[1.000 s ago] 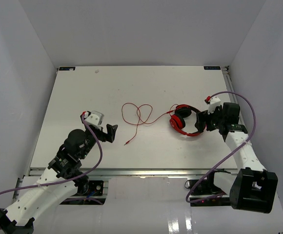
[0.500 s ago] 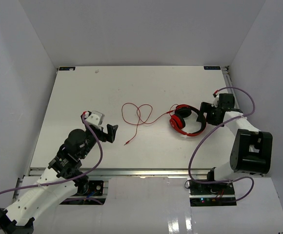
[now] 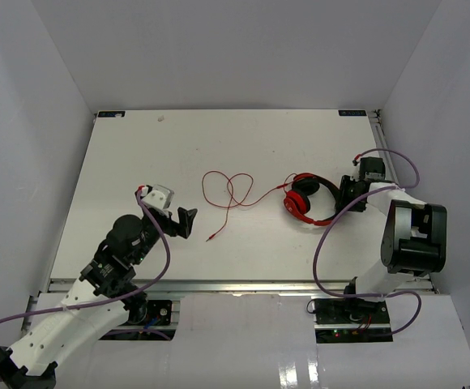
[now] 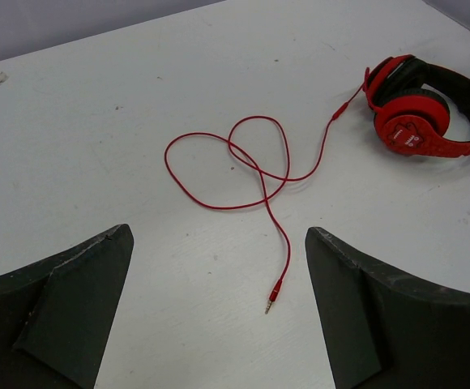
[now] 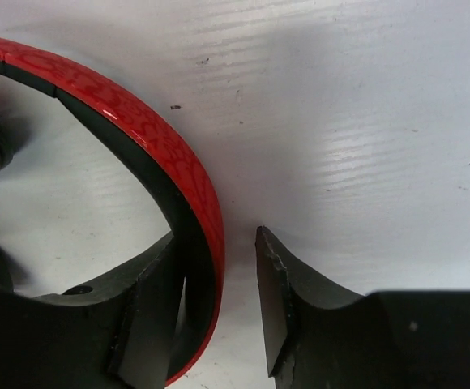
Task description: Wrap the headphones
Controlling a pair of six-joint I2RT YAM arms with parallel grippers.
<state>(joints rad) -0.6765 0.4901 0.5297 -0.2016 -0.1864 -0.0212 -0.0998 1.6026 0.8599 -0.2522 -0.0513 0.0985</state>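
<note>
Right pincer (image 5: 217, 247) part-open astride headphones (image 3: 298, 203) band, not clamped, band arch rightward, cord (image 4: 259, 172) trailing left, left pincer (image 4: 217, 235) wide

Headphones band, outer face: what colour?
The headphones band is glossy red outside, black padding inside; clearest in the right wrist view.

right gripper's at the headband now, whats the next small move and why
Probably close the right gripper onto the headband. In the right wrist view its jaws straddle the band: one finger sits against the dark inner side, while a gap shows between the other finger and the red outer face, so nothing is gripped yet. The cord lies in loose loops, and handling the headphones likely needs a firm hold first.
</note>
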